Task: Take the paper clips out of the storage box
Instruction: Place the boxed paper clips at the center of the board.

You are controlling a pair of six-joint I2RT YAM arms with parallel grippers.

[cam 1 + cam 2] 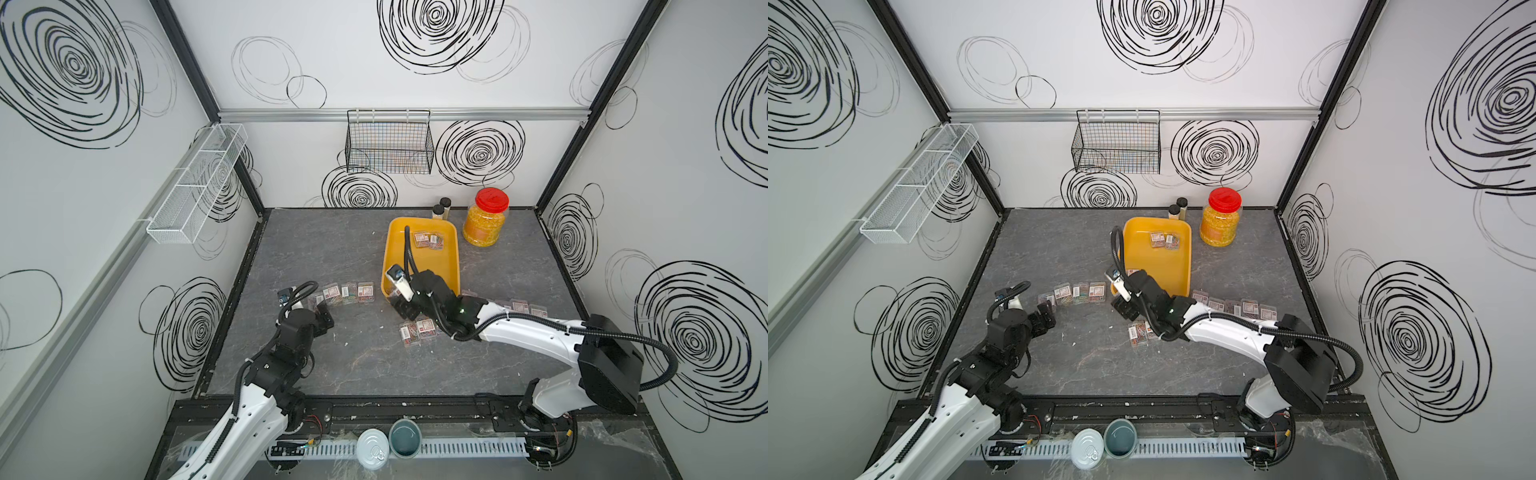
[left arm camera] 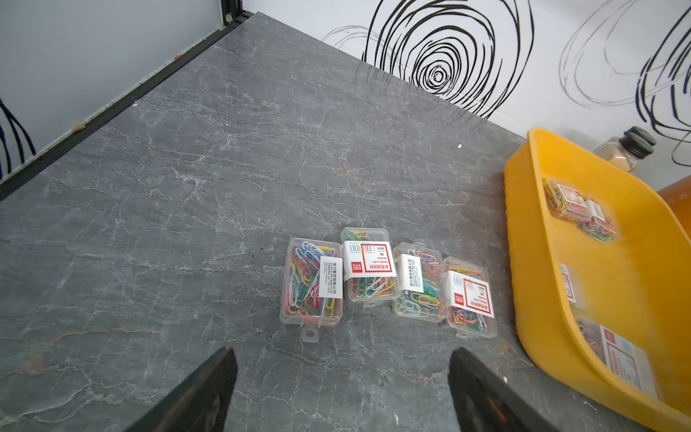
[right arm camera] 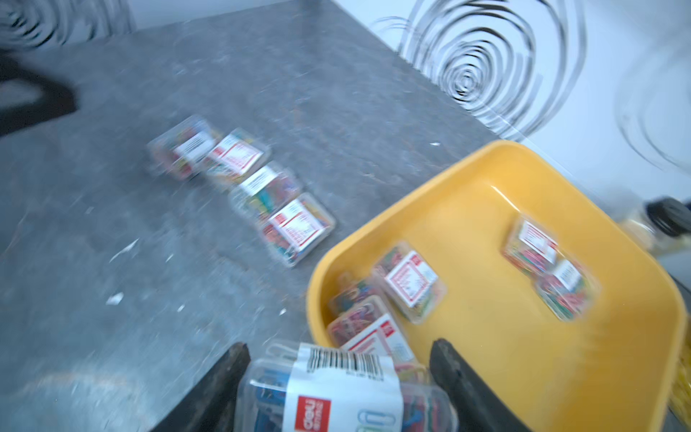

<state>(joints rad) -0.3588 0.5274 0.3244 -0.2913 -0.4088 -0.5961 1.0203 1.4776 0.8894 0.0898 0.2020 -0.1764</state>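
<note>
Right tool (image 3: 340, 346) pinching a case of paper clips (image 3: 336, 392), label up, right at the yellow tray (image 1: 436, 270) near rim, looks bound for the tray. About 5 cases (image 3: 409, 284) lie inside the tray. Left tool (image 2: 341, 353) spread, empty, hovering beside a row of 4 (image 2: 385, 276), probably lined up to leave landing room

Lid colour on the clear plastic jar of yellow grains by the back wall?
Red: a ribbed round lid, clearest in a top view.
</note>
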